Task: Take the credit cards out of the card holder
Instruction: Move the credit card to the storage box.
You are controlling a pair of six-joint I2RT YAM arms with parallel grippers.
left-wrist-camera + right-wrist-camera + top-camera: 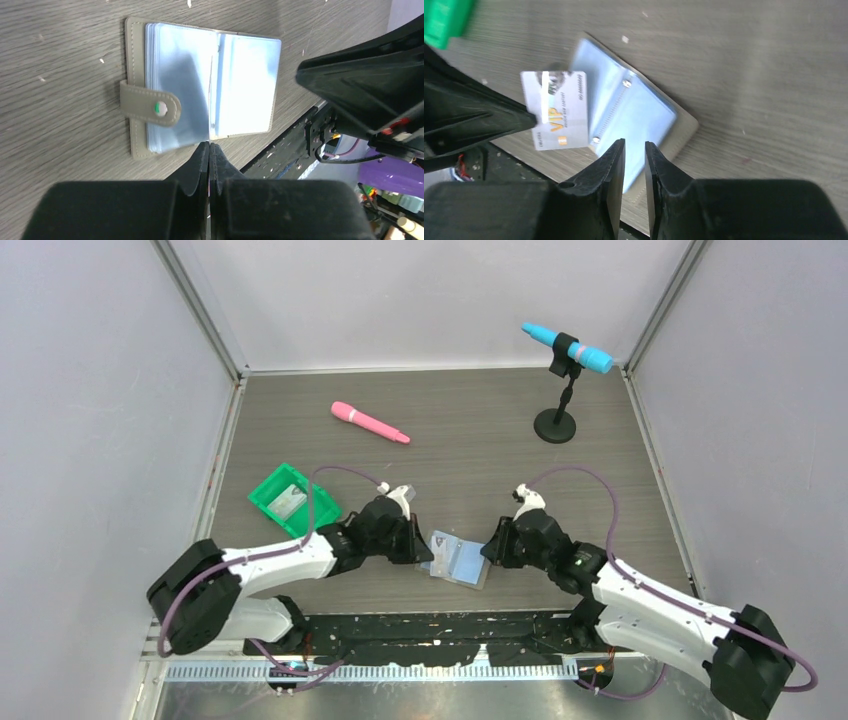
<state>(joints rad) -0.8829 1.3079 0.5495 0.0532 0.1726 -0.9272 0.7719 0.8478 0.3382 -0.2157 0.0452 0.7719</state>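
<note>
The card holder (462, 562) lies open on the table near the front edge, its pale blue pockets (200, 85) facing up and its grey snap strap (150, 105) folded over them. My left gripper (209, 144) is shut on a credit card (555, 111), a pale grey card with orange print. It holds the card by its left edge just above the holder's (639, 110) left side. In the left wrist view the card shows only as a thin edge between the fingers. My right gripper (635, 142) stands slightly open over the holder's right half, with nothing between its fingers.
A green tray (270, 502) with another card (290, 502) in it stands behind the left arm. A pink microphone (370, 422) lies further back. A blue microphone on a black stand (556, 423) is at the back right. The table's front edge runs just below the holder.
</note>
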